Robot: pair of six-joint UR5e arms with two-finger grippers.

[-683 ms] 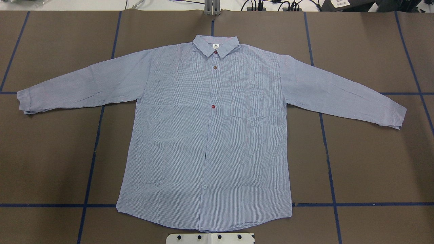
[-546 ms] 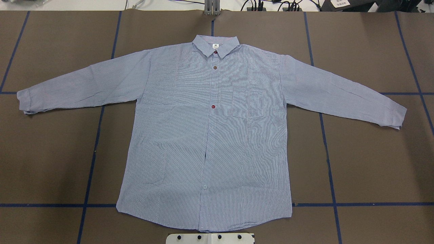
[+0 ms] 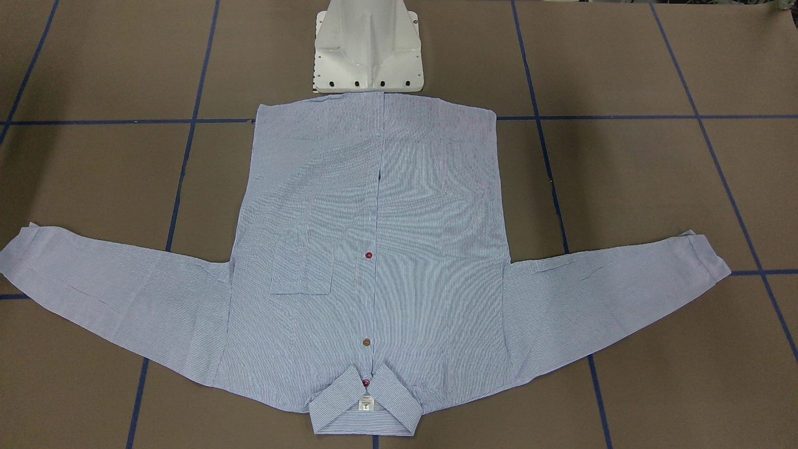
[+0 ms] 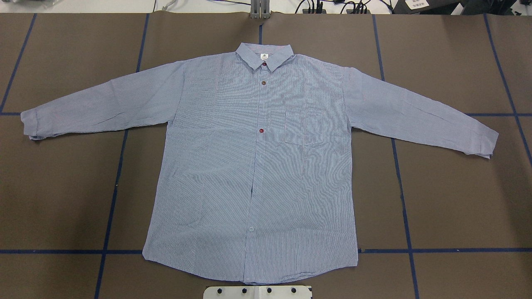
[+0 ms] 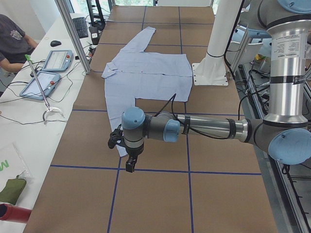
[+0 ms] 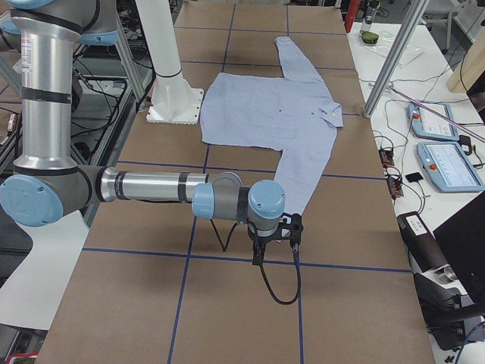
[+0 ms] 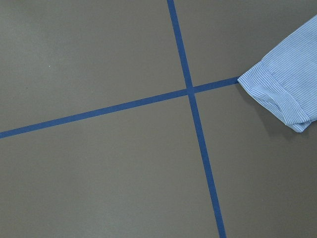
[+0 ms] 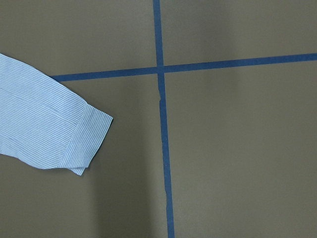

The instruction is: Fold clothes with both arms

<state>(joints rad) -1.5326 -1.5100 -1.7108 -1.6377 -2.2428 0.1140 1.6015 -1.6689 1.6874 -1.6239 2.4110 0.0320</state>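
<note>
Shirt (image 4: 253, 166) flat on desk (image 4: 457, 207), sleeves spread sideways; left cuff (image 7: 280, 94) lies just inboard of my left tool (image 5: 130, 165), right cuff (image 8: 86, 139) inboard of my right tool (image 6: 258, 256). Tool openings: both open.

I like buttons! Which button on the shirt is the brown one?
The second button down from the collar of the shirt; its neighbours above and below are red.
</note>
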